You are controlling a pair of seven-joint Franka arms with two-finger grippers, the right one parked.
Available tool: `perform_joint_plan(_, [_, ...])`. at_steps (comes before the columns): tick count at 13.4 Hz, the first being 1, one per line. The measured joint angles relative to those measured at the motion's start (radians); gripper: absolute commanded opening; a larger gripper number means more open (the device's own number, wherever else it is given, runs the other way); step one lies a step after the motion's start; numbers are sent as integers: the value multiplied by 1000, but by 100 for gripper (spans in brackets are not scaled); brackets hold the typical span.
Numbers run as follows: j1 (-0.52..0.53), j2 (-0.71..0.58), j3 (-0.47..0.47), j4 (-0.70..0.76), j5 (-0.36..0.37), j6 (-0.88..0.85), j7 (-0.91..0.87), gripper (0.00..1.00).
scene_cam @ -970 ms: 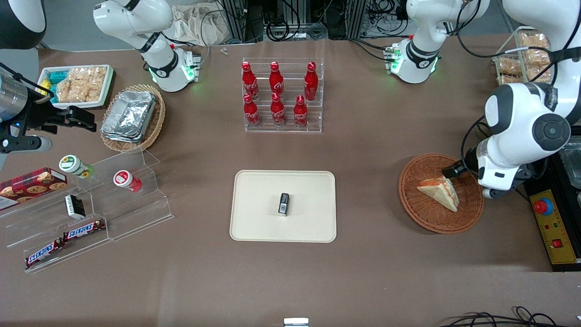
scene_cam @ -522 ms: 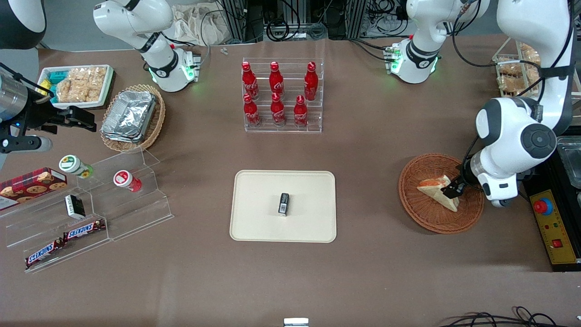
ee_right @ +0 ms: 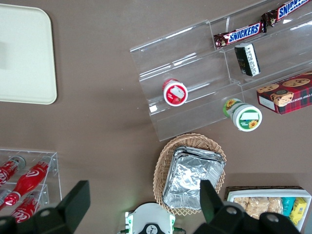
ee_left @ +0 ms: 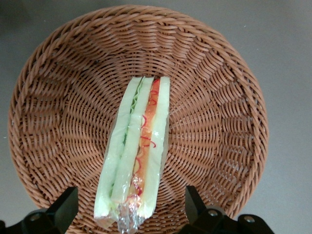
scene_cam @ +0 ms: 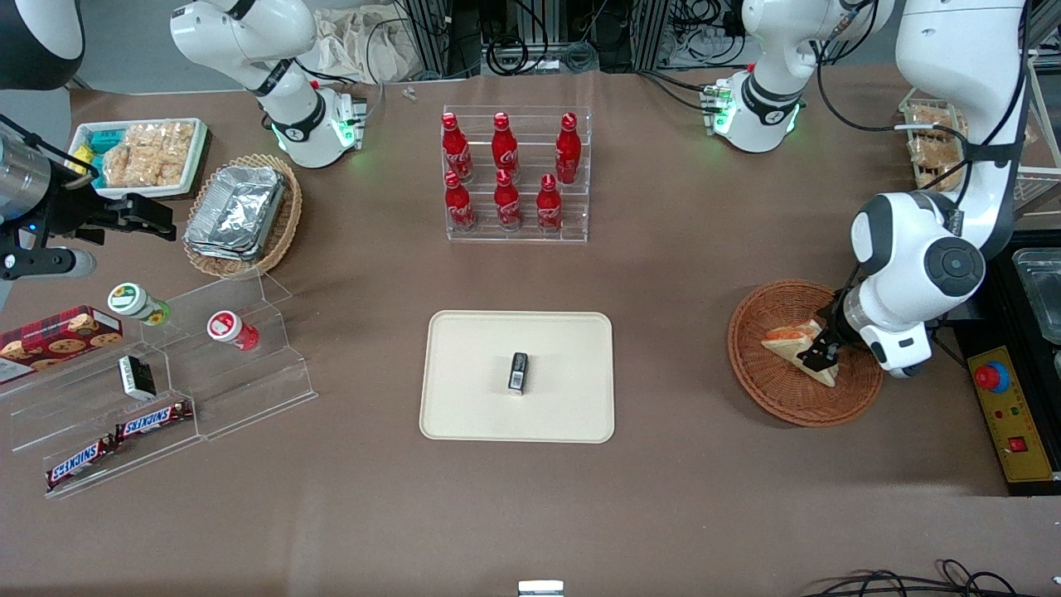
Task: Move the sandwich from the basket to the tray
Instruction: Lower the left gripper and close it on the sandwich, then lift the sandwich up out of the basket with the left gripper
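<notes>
the sandwich [ee_left: 134, 156] lies in the reddish-brown basket [scene_cam: 775, 398], toward the working arm's end of the worktop [scene_cam: 688, 274]. the pincer [scene_cam: 816, 352] hangs low over it, fingers [ee_left: 63, 207] spread wide to either side of the wedge, gripping nothing. the cream tray [scene_cam: 464, 414] sits well apart, carrying a small dark packet [scene_cam: 518, 371].

"SNICKERS" on two candy bars [ee_right: 237, 33]; bottles [scene_cam: 506, 172] seemingly read Coca-Cola.

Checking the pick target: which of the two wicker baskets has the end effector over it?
The reddish-brown basket holding the sandwich; the open end effector straddles it. The tan basket holds foil containers.
</notes>
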Motion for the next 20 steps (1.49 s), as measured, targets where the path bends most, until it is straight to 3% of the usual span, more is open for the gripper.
perform_joint_plan(2, [0,4,0,-20,0,17,-1,93])
perform_joint_plan(3, [0,4,0,-32,0,32,-1,80])
perform_joint_plan(6, [0,4,0,-42,0,43,-4,13])
perform_joint_plan(7, [0,4,0,-41,0,44,-7,0])
perform_joint_plan(11, [-2,-8,-1,4,0,-17,-17,0])
perform_joint_plan(17, [-9,-156,-38,280,2,-594,29,0])
perform_joint_plan(20, [-13,-179,-129,361,2,-694,88,0])
